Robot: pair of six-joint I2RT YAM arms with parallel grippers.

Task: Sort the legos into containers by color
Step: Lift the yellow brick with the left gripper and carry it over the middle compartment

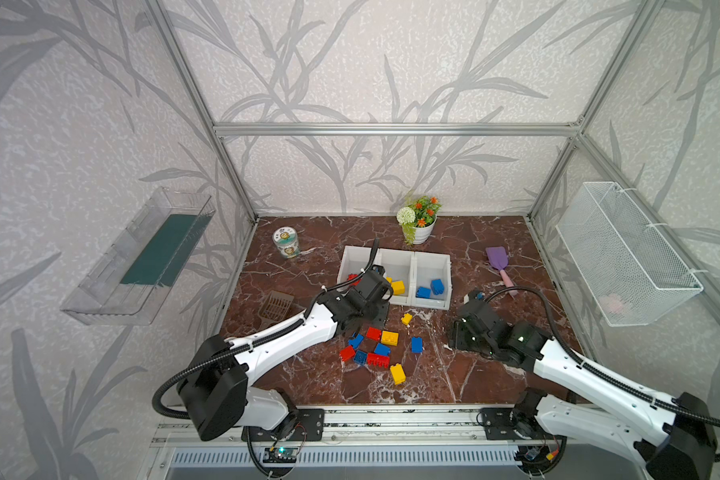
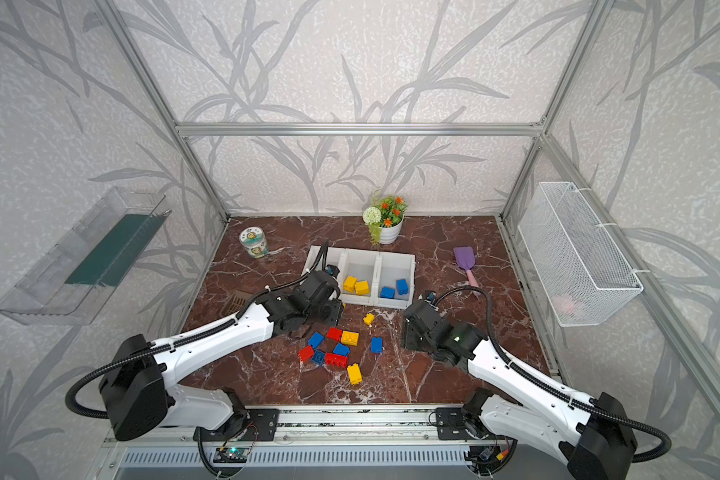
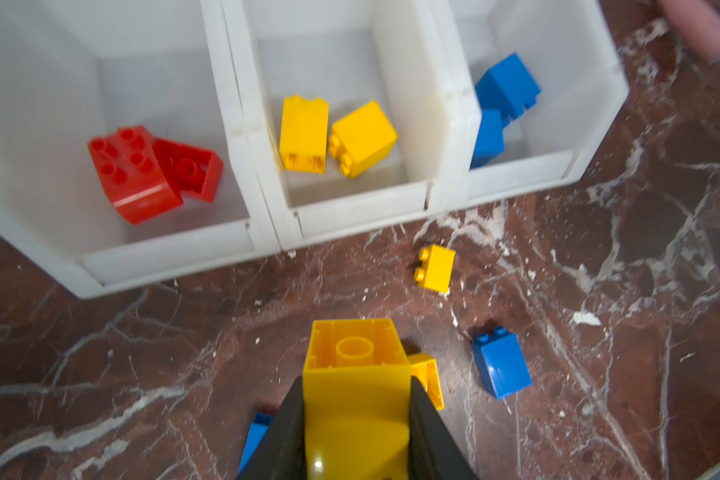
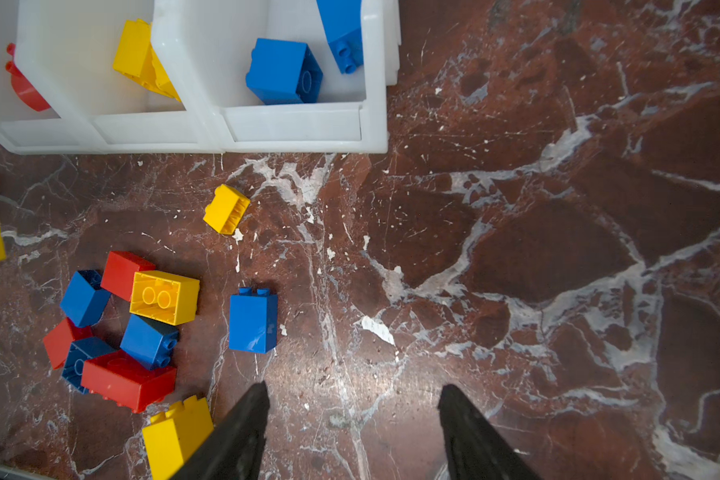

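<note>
Glossy smooth plastic: yellow brick (image 3: 356,374); matt white plastic: bins (image 3: 358,212); polished, marble-veined: tabletop (image 3: 142,353); wire mesh: basket (image 1: 624,249).

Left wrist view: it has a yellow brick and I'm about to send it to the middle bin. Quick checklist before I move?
1. Grip: left jaws shut on both sides of the yellow brick: ok.
2. Target colour: middle bin holds only two yellow bricks: ok.
3. Room in it: bare floor shows beside them: ok.
4. Held brick over the bin: it hangs above the table, short of the bin's front: not ok.
5. Right jaws: open, empty, apart from the bin row: ok.
</note>
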